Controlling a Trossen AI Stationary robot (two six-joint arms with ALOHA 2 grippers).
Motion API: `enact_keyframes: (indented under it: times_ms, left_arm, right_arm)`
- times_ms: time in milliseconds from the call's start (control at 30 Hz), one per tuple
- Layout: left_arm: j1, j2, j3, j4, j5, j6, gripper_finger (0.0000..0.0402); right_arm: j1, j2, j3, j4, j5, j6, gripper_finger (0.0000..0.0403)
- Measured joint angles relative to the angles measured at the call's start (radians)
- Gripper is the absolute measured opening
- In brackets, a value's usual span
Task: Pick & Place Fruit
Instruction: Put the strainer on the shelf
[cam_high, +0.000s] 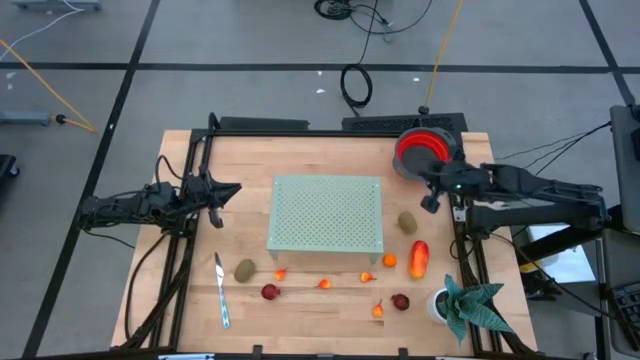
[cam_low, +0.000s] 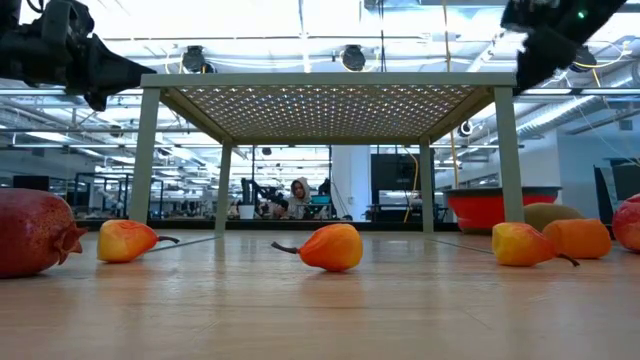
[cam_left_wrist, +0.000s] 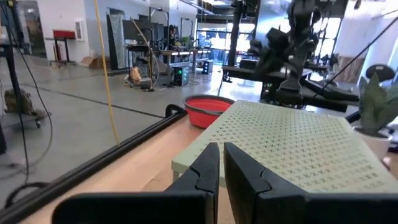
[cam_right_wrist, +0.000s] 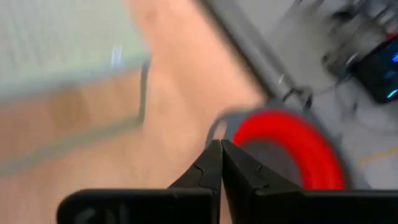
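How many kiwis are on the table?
2. One kiwi lies near the front left, beside the knife. The other kiwi lies to the right of the green perforated stand, just behind the red-orange piece. The stand may hide more.

We see two dark, near-black arms, the left arm (cam_high: 135, 207) and the right arm (cam_high: 530, 188), each built of slim jointed segments with chunkier housings at the joints. On the right arm we spot a small green light glowing near the wrist, and thin dark cables trailing off behind its base. Up close we find each gripper's fingers (cam_left_wrist: 208, 169) matte black and wedge-shaped, tapering to narrow tips from a broad flat black block.
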Motion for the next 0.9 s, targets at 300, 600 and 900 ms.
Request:
enact_keyframes:
  times_ms: [300,600,900]
  left_arm:
    - [0.0,0.0,0.0,0.0,0.0,-0.061,0.0026]
    - [0.0,0.0,0.0,0.0,0.0,-0.097,0.0026]
    - [0.0,0.0,0.0,0.0,0.0,-0.11,0.0026]
  right_arm:
    - [-0.071,0.123,0.0,-0.227,-0.052,-0.048,0.0002]
    - [-0.109,0.234,0.0,-0.222,-0.052,-0.288,0.0022]
    - [-0.156,0.3,0.0,-0.223,-0.05,-0.413,0.0128]
